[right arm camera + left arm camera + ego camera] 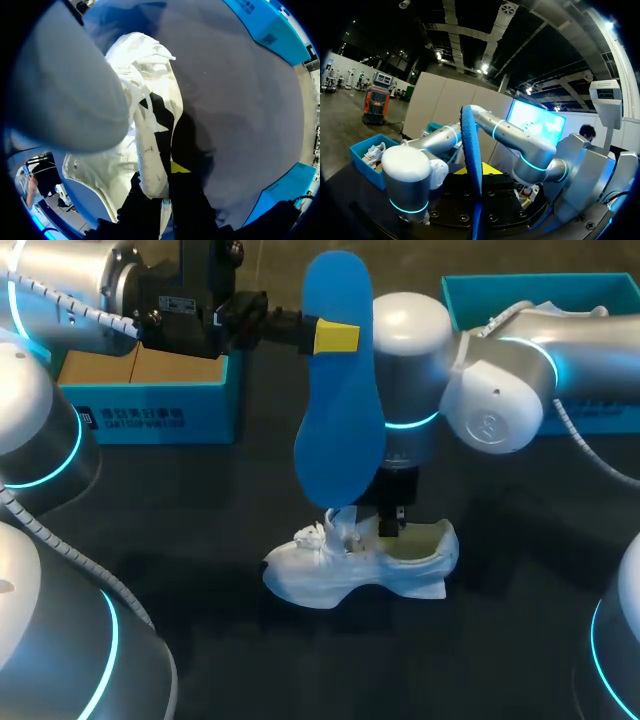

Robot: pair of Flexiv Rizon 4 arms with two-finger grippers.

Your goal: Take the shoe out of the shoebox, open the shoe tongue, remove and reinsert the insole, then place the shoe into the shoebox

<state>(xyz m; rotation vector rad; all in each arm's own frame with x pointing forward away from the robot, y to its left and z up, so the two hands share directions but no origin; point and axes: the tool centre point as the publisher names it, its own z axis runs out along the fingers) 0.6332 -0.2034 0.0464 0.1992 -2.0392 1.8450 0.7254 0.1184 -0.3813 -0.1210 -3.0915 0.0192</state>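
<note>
One flat blue foam insole [340, 420], one white lace-up sneaker [355, 565], two open blue cardboard shoeboxes, two arms.

The left gripper [330, 336] comes in from the far left and is clamped on the insole near its upper end. The insole hangs upright in the air, its lower end well above the sneaker. In the left wrist view the insole [471, 145] shows edge-on between the fingers, with a yellow tip [487, 170] on each side of it.

The sneaker sits upright on the dark table [200, 540], near the middle, outside both boxes. The right gripper [390, 523] points down into the sneaker's opening. In the right wrist view its fingers pinch a white strip of the sneaker's upper [150, 165].

Of the shoeboxes, one [150, 405] is far left and the other [520, 285] far right, both well apart from the sneaker.
</note>
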